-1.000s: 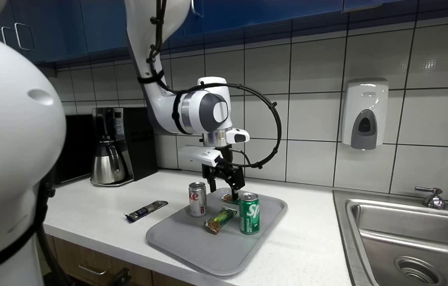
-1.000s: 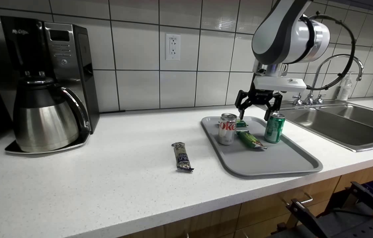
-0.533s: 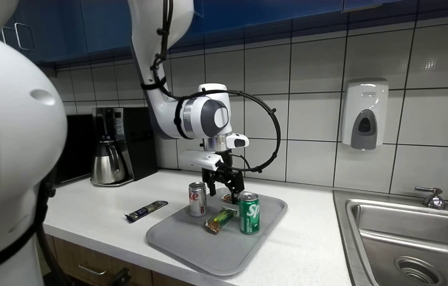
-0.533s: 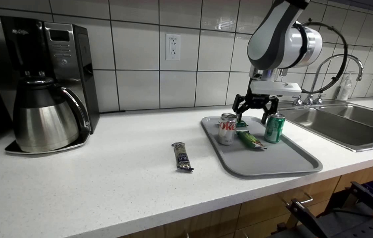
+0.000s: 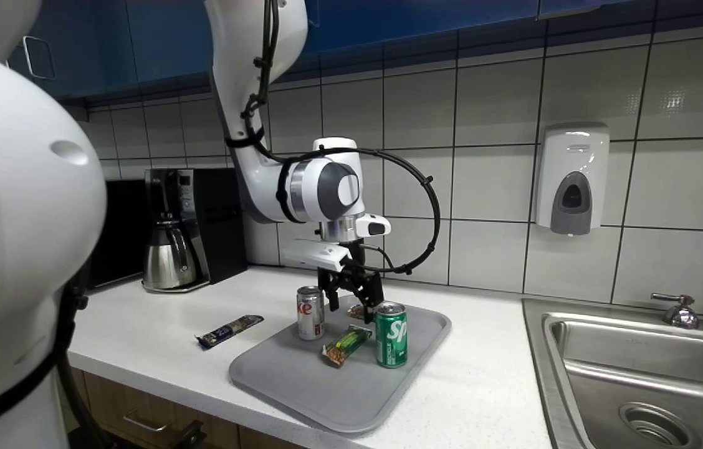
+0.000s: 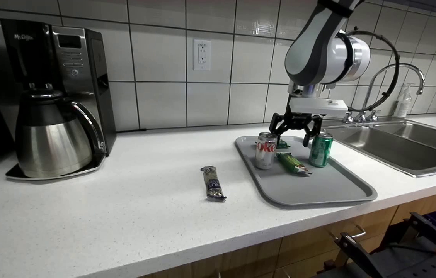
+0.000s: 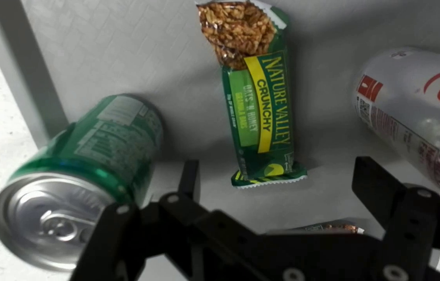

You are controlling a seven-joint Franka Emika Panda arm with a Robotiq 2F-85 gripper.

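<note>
1. White counter (image 6: 133,208) seen below a wall of pale tiles (image 6: 160,102); blue cupboards (image 5: 414,19) are fixed overhead.
2. Grey tray (image 6: 330,189) laid flat on the counter. Clock readings are taken from its middle in an exterior view, twelve at the top.
3. Gripper (image 6: 292,143) poised over the tray at eleven o'clock, pointed down. Jaws are spread wide; nothing is gripped.
4. Green granola bar (image 7: 259,101) found lying on the tray, just off the middle toward ten, between the silver can (image 6: 265,152) and the green can (image 6: 321,150). In the wrist view its oat-coloured end is pointed a little short of twelve.
5. Second green bar (image 6: 283,145) noted between ten and eleven, toward the wall; partly hidden by the silver can, and in the wrist view mostly covered by the gripper.
6. Silver can stood upright at ten o'clock, green can upright at one. Jaws placed near both; whether either can is touched cannot be told.
7. Dark-wrapped bar (image 6: 213,183) laid on the counter at nine o'clock, off the tray.
8. Coffee maker (image 6: 77,73), with steel jug (image 6: 53,148) seated in it, sited between nine and ten, well apart from the tray.
9. Steel sink (image 6: 388,150) set into the counter between two and three; soap dispenser (image 5: 573,181) mounted on the tiles, as shown in an exterior view.
</note>
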